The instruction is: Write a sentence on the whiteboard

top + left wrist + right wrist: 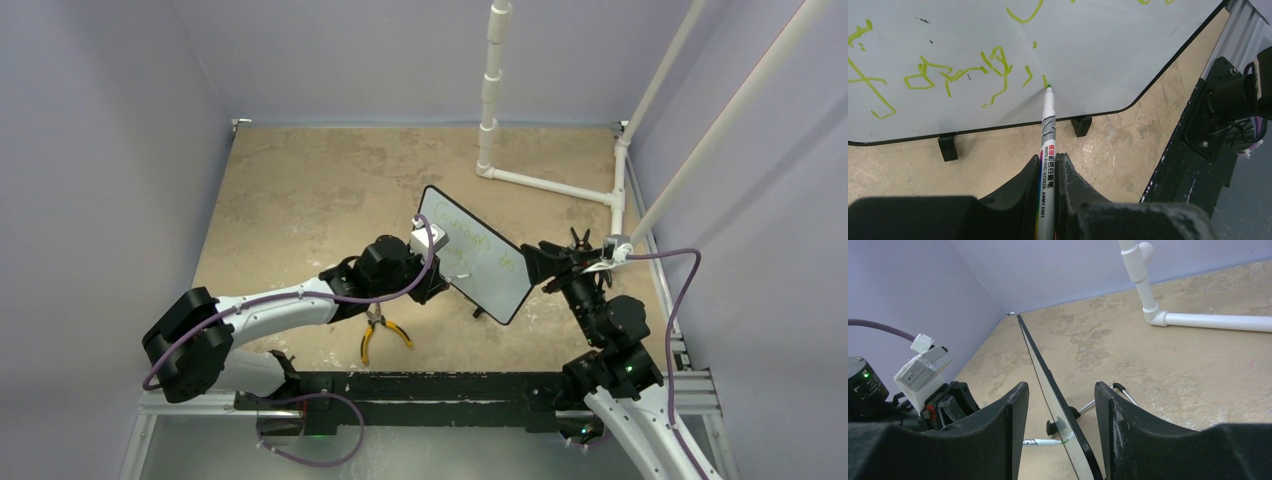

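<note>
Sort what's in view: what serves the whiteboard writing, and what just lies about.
In the job: whiteboard; green sentence; marker, tip at the board; left tool, shut on the marker; right tool, open astride the board's edge.
Lying about: pliers; white pipe frame.

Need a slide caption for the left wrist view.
Left gripper, shut on a white marker, holds its green tip on the whiteboard at the end of the sentence.
</note>
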You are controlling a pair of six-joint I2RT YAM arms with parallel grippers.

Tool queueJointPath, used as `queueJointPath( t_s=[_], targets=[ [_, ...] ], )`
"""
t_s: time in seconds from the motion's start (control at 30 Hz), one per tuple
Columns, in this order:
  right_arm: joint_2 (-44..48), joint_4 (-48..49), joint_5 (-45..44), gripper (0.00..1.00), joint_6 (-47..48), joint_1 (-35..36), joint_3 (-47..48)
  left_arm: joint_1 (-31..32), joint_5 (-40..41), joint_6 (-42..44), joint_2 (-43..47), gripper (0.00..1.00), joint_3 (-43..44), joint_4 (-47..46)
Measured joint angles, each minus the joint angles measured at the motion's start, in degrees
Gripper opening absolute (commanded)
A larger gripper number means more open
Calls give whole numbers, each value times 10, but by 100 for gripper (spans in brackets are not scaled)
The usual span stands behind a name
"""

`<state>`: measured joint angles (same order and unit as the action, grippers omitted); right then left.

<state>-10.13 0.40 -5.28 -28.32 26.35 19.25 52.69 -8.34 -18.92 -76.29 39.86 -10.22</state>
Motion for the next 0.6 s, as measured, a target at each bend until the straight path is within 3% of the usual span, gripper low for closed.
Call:
queueJointPath(
  t_s=[0.6],
  targets=[
    [0,0,-2,55,0,0,0,0,-2,-16,11,0,0,-17]
  ],
)
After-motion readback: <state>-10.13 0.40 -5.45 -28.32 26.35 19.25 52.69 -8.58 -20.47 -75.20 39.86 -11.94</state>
